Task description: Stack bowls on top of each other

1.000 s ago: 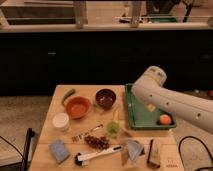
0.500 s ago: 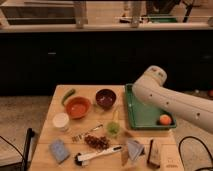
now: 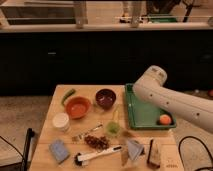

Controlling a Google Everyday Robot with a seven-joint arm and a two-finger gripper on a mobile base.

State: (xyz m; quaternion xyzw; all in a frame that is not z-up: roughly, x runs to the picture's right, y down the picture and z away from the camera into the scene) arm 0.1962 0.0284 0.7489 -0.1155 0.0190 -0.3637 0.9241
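We judge the maroon bowl (image 3: 105, 98), at 3 o'clock of the orange bowl (image 3: 78, 106), light, slick, best rim-pinched; our hand is in frame, but we cannot tell its opening.

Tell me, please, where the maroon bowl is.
Camera view: the maroon bowl sits between the orange bowl and the green tray; the gripper is in view.

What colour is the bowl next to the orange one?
Dark maroon bowl, camera view. The gripper is in view; its arm crosses the tray.
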